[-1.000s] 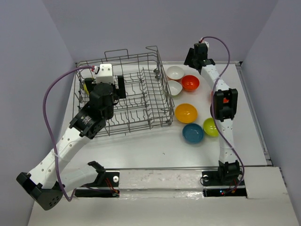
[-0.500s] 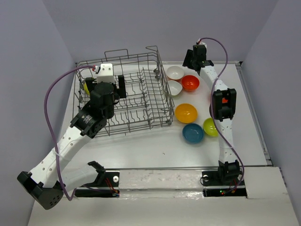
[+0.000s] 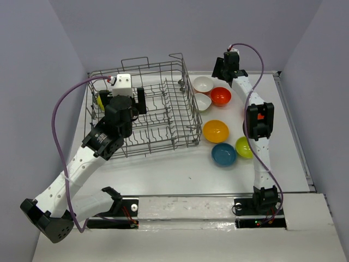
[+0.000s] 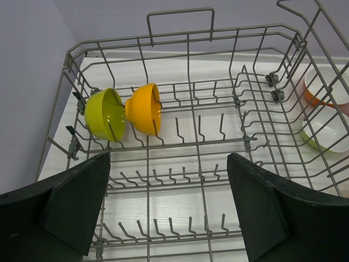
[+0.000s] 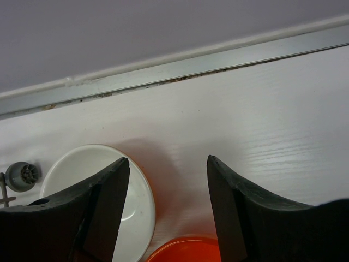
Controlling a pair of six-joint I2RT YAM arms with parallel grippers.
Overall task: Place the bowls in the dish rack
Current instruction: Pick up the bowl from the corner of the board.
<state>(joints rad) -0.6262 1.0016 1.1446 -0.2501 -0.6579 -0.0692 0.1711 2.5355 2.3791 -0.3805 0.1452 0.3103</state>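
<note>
The grey wire dish rack stands at the back left. Inside it, a lime green bowl and an orange-yellow bowl lean on edge among the tines at its far left. My left gripper hovers over the rack, open and empty. On the table to the right lie two white bowls, a red-orange bowl, an orange-yellow bowl, a teal bowl and a lime green bowl. My right gripper hangs open above the gap between the far white bowl and the red-orange bowl.
The table's back edge strip and the wall run close behind the right gripper. The right arm stretches along the right side of the bowls and hides a red sliver beside it. The rack's loop handle rises at its far side.
My right gripper has barely moved at the back of the table. The left arm and the bowls have stayed put.
</note>
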